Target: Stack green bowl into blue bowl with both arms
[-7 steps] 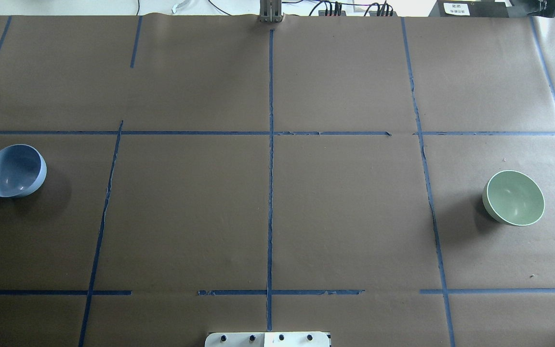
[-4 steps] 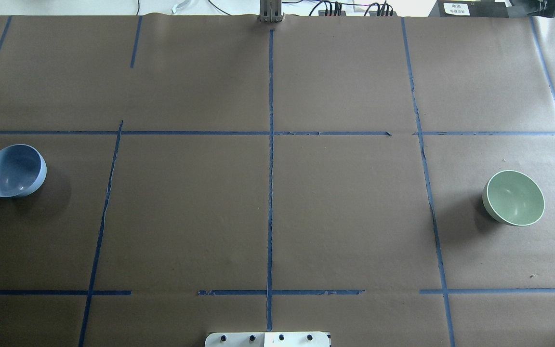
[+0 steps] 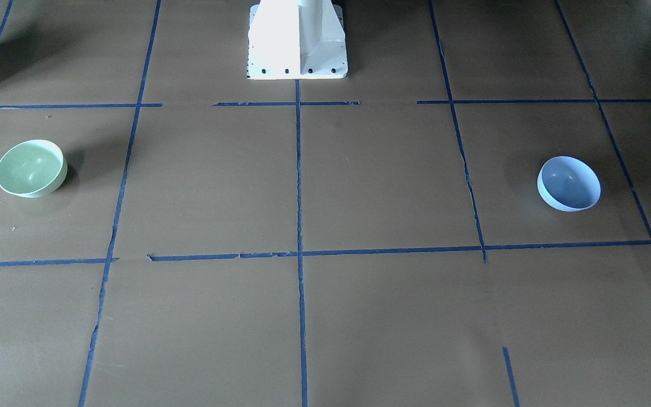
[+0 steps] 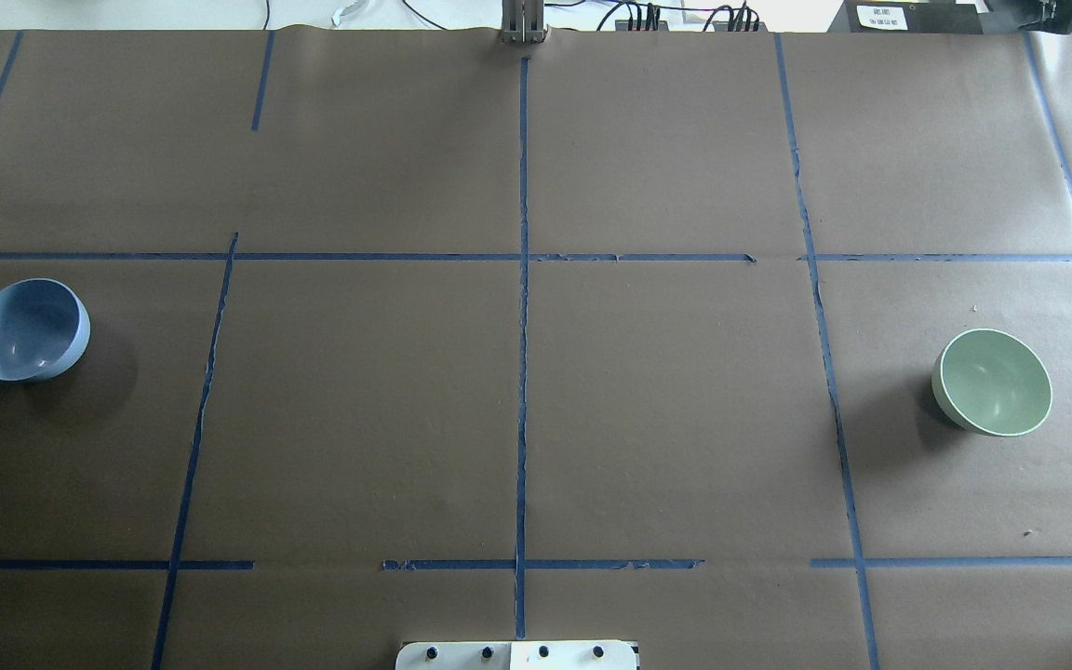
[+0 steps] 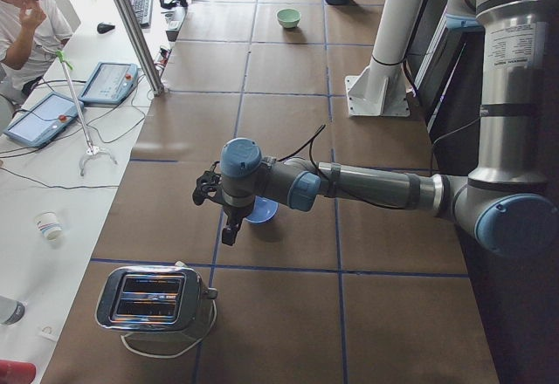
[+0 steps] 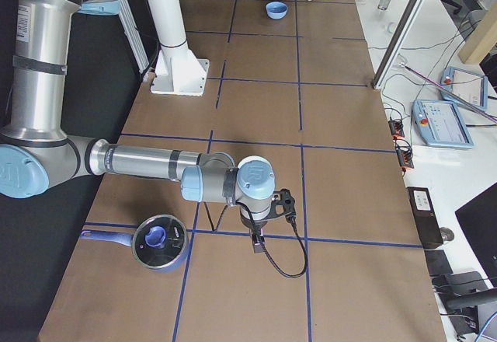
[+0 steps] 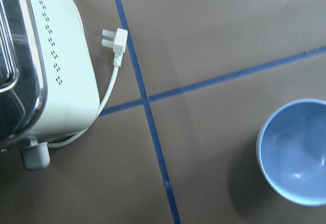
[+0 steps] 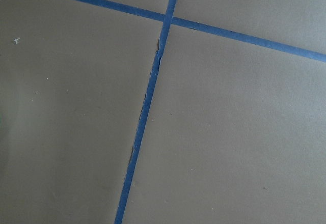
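The green bowl (image 4: 992, 381) sits on the right side of the table (image 4: 536, 419) and the blue bowl (image 4: 29, 330) on the left side, well apart. The left gripper (image 5: 227, 234) hangs just beside the blue bowl, near a toaster (image 5: 157, 299). The right gripper (image 6: 256, 242) hangs near a pot (image 6: 159, 241). For both grippers I cannot tell if the fingers are released or clenched

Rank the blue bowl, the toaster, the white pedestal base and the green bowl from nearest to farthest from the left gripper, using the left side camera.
1. Blue bowl, just behind the left gripper, and toaster, at the table's near end: too close to call.
2. White pedestal base, mid-table on the robot's side.
3. Green bowl, at the far end.
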